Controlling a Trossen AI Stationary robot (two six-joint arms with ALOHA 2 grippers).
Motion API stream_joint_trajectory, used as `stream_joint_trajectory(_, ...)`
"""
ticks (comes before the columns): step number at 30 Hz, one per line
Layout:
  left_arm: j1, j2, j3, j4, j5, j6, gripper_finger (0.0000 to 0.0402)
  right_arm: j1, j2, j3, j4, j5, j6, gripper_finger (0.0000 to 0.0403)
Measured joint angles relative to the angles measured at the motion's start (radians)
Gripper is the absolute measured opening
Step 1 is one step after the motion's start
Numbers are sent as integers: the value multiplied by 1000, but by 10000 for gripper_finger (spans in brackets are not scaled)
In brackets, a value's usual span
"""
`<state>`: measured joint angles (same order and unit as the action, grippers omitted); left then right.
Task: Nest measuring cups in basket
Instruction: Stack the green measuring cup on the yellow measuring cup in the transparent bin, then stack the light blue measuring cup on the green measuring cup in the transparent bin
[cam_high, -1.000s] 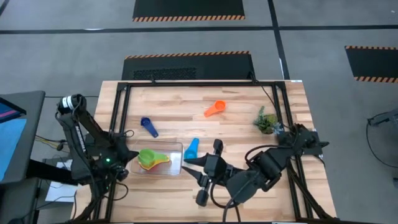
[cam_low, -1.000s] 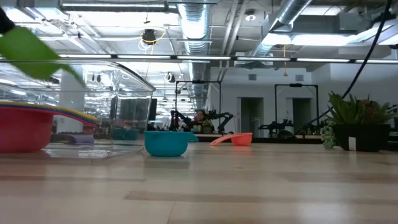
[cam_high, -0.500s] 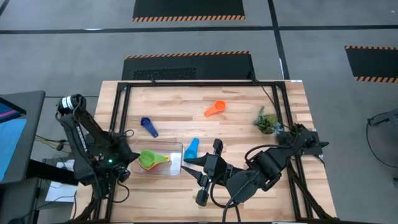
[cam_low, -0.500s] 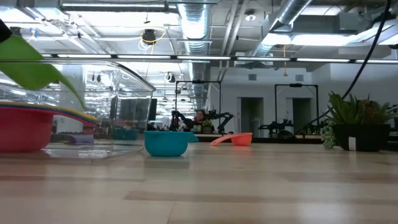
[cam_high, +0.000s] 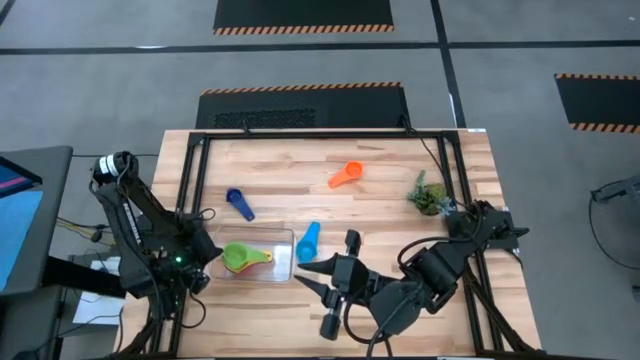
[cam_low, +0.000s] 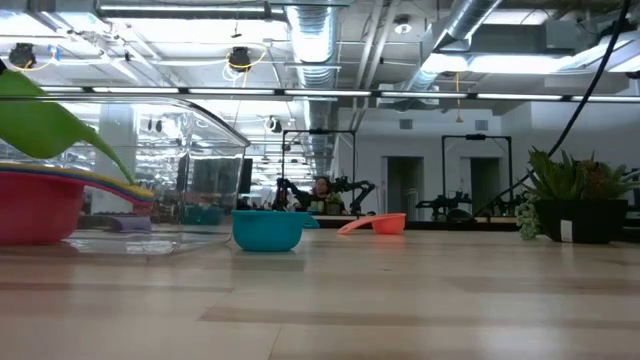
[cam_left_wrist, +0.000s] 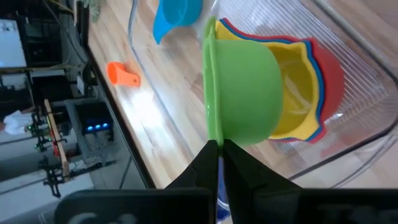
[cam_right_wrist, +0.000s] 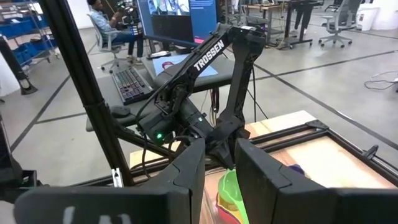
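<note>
Worktop (cam_high: 400, 165): light wood slats in a black frame. All positions are referenced to the basket.

Basket (cam_high: 283, 250): clear plastic, low walls, near the front edge of the worktop, left of centre in the high view. It contains a stack of nested cups: red cup (cam_left_wrist: 329, 71) outermost, then a thin blue rim, then the yellow cup (cam_left_wrist: 297, 87).

Left tool (cam_left_wrist: 216, 163): at the basket's left end, fingers pinched tight on the rim of the green cup (cam_left_wrist: 242, 93). The green cup is tipped on its side just above the nested stack, its base facing the yellow cup; in the low view it is raised above the red rim.

Right tool (cam_high: 312, 277): just off the basket's right end, near the worktop's front edge, fingers spread a moderate gap and holding nothing.

Light-blue cup (cam_high: 307, 240): on the worktop just beside the basket's right wall, outside it.

Dark-blue cup (cam_high: 240, 204): on the worktop behind the basket, apart from it.

Orange cup (cam_high: 346, 175): farther back and to the right, well apart from the basket.

Small leafy plant (cam_high: 428, 194): far right of the basket, near the frame's right rail.
</note>
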<state>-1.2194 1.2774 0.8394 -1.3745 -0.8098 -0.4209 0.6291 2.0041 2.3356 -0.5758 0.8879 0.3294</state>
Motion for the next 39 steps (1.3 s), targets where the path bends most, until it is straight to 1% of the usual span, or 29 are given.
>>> stream_joint_trajectory(3,0,0,0,5,2,24,9,5,0,0,0,0,0,114)
stream_joint_trajectory(12,0,0,0,4,1,20,54,17,0,0,0,0,1,114)
stream_joint_trajectory(19,0,0,1,-17,1,18,68,19,0,0,0,0,3,114)
stream_joint_trajectory(23,0,1,49,-76,4,7,68,14,0,0,0,0,1,114)
stream_joint_trajectory(27,0,-2,134,-96,11,-94,68,-3,0,0,-6,-1,-21,114)
stream_joint_trajectory(29,0,-2,161,-82,51,-139,68,-18,0,0,-29,0,-11,114)
stream_joint_trajectory(32,0,-2,177,-61,158,-174,68,-54,8,1,-83,-5,43,114)
stream_joint_trajectory(34,0,-2,187,-54,225,-223,68,-82,23,2,-128,-25,70,114)
stream_joint_trajectory(36,0,-2,209,-54,275,-290,68,-117,45,0,-157,-64,80,114)
stream_joint_trajectory(39,4,-2,262,-55,302,-401,68,-176,67,-1,-181,-130,81,114)
